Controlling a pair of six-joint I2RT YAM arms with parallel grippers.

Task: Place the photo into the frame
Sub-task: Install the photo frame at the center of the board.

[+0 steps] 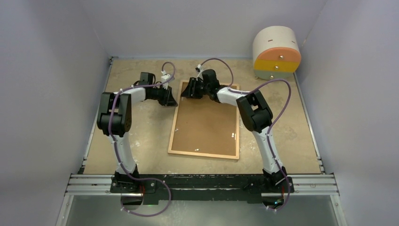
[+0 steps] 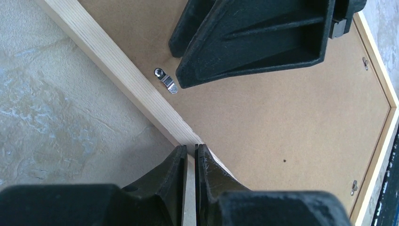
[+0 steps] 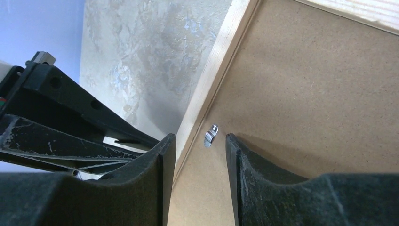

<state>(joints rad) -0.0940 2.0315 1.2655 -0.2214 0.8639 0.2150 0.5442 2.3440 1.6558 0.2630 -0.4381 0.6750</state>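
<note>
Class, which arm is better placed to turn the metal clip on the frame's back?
Right. The right gripper, open, straddles the clip; the left gripper sits nearly closed at the frame's wooden edge.

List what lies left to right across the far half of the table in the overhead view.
In order: left arm's jaws → right arm's jaws → round cream cabinet with orange and yellow drawers. The frame is left out, since the right arm's jaws overlap it.

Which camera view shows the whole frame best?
The top external view: the frame lies flat, its outline nearly complete, with only the far and right edges partly behind the right arm. The wrist views show just parts of its moulding around the backing panel.
</note>
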